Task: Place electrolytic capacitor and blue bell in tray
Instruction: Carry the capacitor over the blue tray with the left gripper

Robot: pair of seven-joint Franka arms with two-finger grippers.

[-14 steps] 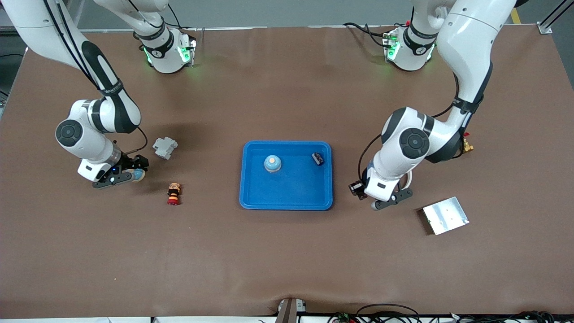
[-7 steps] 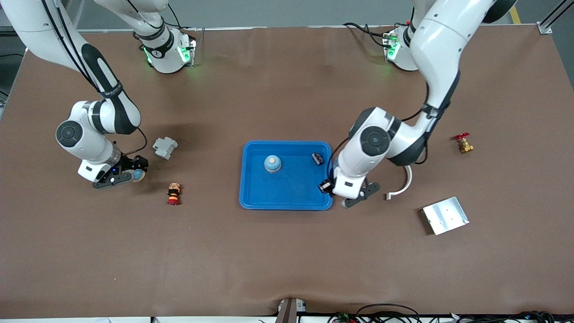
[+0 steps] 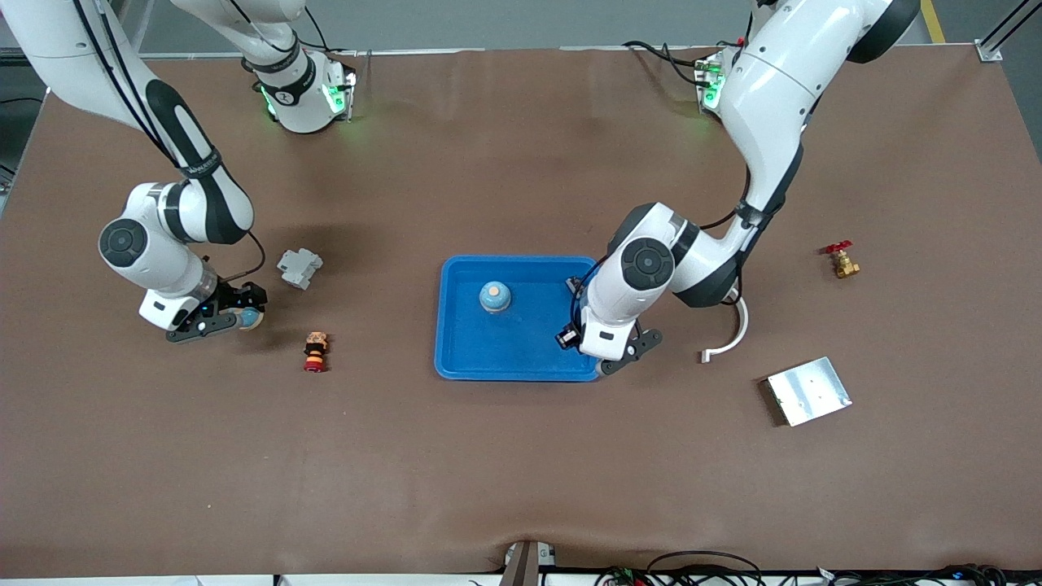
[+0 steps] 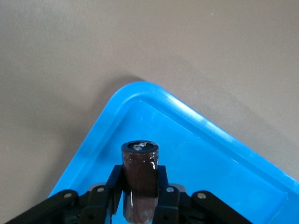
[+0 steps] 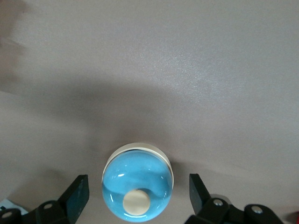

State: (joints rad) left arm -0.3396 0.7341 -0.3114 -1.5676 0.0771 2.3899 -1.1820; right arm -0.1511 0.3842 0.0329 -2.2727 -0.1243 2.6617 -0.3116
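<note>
- My left hand is clamped on the electrolytic capacitor, a dark brown cylinder with a metal-topped end, held between the fingers.
- In the front view that left hand is over the tray's corner toward the left arm's end of the counter, on the edge nearer the front camera.
- The tray is bright blue, rimmed, and sits mid-counter; I use it as my landmark.
- Inside the tray a blue bell with a pale button stands upright, toward the edge nearer the robot bases.
- My right hand is low, well away from the tray toward the right arm's end of the counter.
- Its wrist view shows a second blue bell on the counter between the spread fingers; both sit clear of it, so the right hand is open around the bell, not gripping.
- A grey block lies between that hand and the tray, with a small red-and-yellow stack nearer the front camera.
- Toward the left arm's end from the tray I see a white curved piece, a silver plate and a brass valve.
</note>
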